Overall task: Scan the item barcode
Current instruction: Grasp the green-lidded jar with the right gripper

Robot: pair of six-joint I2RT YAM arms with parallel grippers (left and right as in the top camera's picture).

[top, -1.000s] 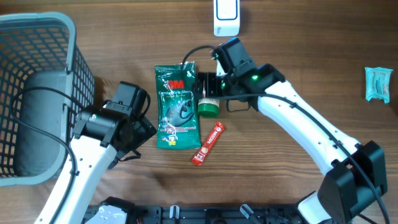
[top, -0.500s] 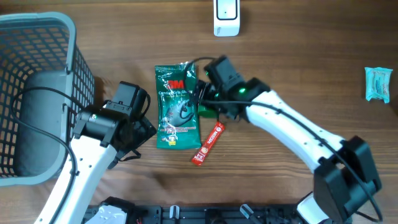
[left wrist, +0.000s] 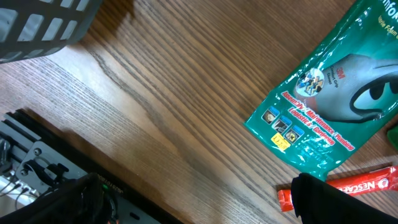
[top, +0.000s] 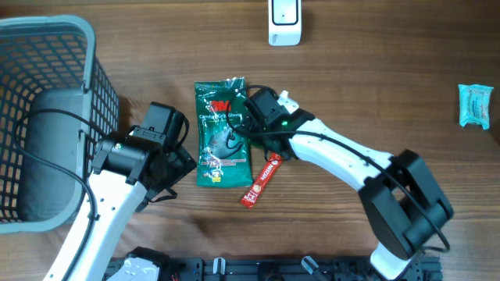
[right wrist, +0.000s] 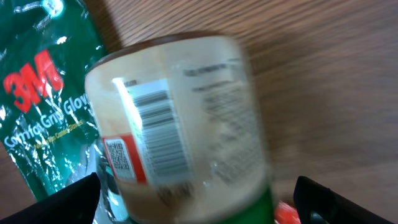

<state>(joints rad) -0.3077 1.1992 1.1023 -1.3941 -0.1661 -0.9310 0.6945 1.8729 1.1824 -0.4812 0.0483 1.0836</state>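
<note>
On wood-grain table (top: 375, 62), jar (right wrist: 180, 118) lying just beside green glove packet (top: 221, 133), barcode up, between wide-spread fingers of right gripper (right wrist: 199, 196). Left gripper (top: 178, 160) likewise spread, holding nothing, by packet's lower corner. Bare wood toward white scanner (top: 283, 22) at far edge; basket (top: 47, 25) hemming the left.

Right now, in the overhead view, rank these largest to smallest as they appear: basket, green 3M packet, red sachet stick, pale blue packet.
1. basket
2. green 3M packet
3-4. Not ranked: red sachet stick looks longer, pale blue packet wider.
</note>
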